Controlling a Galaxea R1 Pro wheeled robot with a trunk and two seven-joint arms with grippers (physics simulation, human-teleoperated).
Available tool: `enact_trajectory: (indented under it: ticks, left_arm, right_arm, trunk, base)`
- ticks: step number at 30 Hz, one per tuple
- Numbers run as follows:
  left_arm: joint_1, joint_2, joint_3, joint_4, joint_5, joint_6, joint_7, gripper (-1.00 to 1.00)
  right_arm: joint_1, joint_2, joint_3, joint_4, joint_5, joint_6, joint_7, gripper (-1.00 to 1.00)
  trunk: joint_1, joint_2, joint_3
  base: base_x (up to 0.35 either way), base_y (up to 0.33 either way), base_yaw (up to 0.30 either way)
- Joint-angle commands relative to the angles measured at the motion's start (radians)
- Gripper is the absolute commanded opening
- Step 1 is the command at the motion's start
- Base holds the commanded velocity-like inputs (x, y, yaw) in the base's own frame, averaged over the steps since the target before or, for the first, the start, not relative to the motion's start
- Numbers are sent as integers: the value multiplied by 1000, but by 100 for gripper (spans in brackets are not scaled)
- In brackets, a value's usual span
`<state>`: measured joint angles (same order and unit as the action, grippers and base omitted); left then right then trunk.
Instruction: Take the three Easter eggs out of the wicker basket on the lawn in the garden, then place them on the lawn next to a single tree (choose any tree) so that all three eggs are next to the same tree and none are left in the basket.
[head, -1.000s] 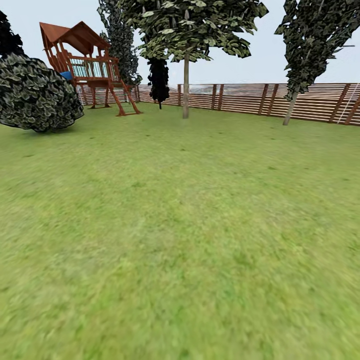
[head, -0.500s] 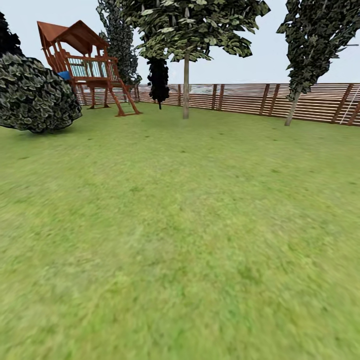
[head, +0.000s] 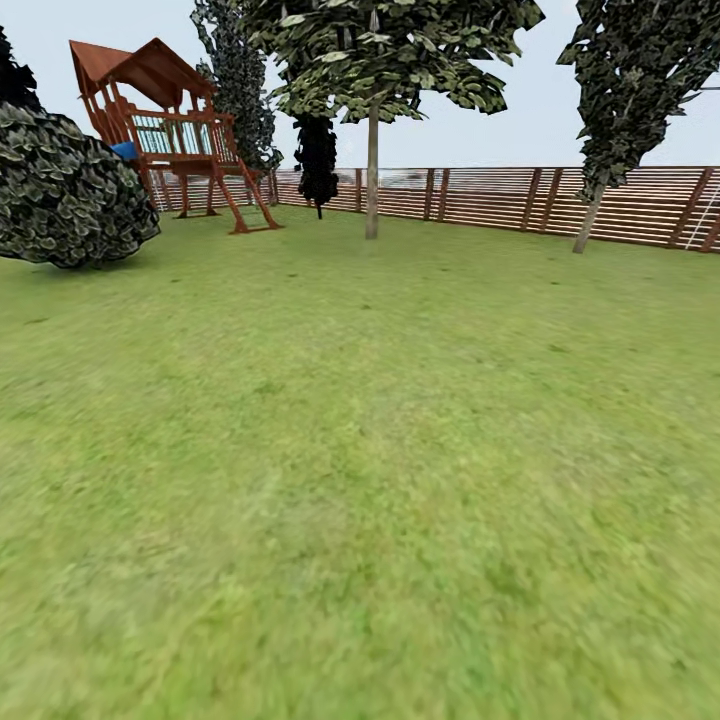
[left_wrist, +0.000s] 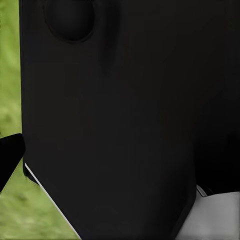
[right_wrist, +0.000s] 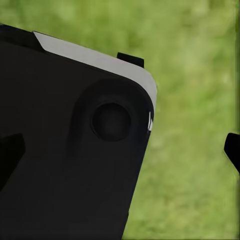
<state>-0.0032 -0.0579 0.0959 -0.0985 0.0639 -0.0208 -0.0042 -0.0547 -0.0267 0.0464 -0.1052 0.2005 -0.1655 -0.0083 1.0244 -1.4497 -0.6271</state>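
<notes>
The lawn (head: 360, 480) spreads wide and green in the head view. A tree (head: 372, 175) with a straight pale trunk stands far ahead near the fence, and a second pale-trunked tree (head: 588, 215) leans at the far right. The wicker basket and the three Easter eggs are out of view. In the left wrist view one dark fingertip (left_wrist: 9, 159) of my left gripper (left_wrist: 120, 160) sits at the frame's edge, against the robot's black body. My right gripper (right_wrist: 120, 150) is open over grass, with its fingertips (right_wrist: 233, 149) far apart and nothing between them.
A wooden playset (head: 170, 125) with a blue slide stands at the far left, beside a large dark round bush (head: 65, 190). A brown slat fence (head: 500, 200) closes the back of the garden. A dark thin-trunked tree (head: 318, 160) stands before it.
The whole head view has shifted a little: the bush and playset have slid slightly left and the right tree slightly right, so the camera has moved. Nothing else differs.
</notes>
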Motion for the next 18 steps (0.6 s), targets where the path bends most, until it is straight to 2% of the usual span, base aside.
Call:
enact_trajectory:
  ticks: [1,7,13,18]
  left_arm:
    - [0,0,5,0,7,-2,0,100]
    - [-1,0,5,0,7,-2,0,100]
    - [0,0,5,0,7,-3,0,100]
    - [-1,0,5,0,7,-2,0,100]
  right_arm:
    - [-1,0,4,1,3,-2,-1,100]
    - [-1,-4,4,9,-1,-3,1,100]
    - [-1,-1,7,78,7,-4,8,100]
    - [-1,-2,9,86,13,-4,14,100]
  trunk:
    - [1,0,-1]
    - [1,0,-1]
    - [1,0,-1]
    - [1,0,-6]
  base:
    - [339,0,0]
    - [339,0,0]
    - [338,0,9]
    - [339,0,172]
